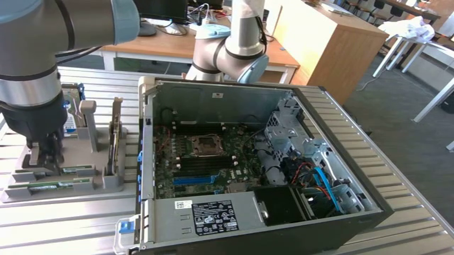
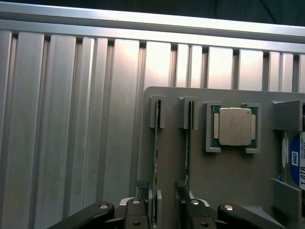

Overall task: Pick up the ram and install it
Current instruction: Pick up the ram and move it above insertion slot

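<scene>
Ribbed metal desk (image 1: 71,228) all around, open PC case (image 1: 341,159) at the exterior view's right. My fingers (image 2: 137,215) are partly open over the grey holder (image 2: 228,167), with the ram (image 2: 156,152) on edge between them. I'd centre carefully: second stick (image 2: 188,148) just beside, processor (image 2: 235,126) near.

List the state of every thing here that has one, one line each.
End effector: partly open, low over the holder.
Ram stick by the holder's edge: on edge in its slot, apparently inside the partly open end effector.
Other ram stick: on edge in its slot.
Processor: flat in its recess.
Hard drive: standing in the holder.
Computer case: open, side panel off.
</scene>
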Tool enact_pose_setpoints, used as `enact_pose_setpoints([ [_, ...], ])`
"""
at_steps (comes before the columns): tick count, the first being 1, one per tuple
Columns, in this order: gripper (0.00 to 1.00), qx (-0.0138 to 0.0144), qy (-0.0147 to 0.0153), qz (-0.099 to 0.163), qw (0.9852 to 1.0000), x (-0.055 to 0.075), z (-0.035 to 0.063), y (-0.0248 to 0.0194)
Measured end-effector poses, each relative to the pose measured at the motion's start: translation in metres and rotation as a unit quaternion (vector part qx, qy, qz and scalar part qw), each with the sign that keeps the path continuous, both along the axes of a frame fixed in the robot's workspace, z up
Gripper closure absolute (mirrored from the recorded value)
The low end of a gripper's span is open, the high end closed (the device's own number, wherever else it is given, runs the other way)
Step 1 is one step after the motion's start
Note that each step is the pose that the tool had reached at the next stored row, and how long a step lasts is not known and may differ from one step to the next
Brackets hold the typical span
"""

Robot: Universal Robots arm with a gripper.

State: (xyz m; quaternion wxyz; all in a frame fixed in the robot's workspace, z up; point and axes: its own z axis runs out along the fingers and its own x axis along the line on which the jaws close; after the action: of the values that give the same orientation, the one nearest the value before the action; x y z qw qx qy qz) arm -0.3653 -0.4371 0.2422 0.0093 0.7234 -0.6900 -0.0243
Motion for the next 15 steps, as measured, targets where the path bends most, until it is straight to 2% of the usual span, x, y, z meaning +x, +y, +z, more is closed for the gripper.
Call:
enact_pose_setpoints([
  [15,0.65,0.0000,0.0000,0.000,1.0000,0.000,-0.0154,-0.0005],
])
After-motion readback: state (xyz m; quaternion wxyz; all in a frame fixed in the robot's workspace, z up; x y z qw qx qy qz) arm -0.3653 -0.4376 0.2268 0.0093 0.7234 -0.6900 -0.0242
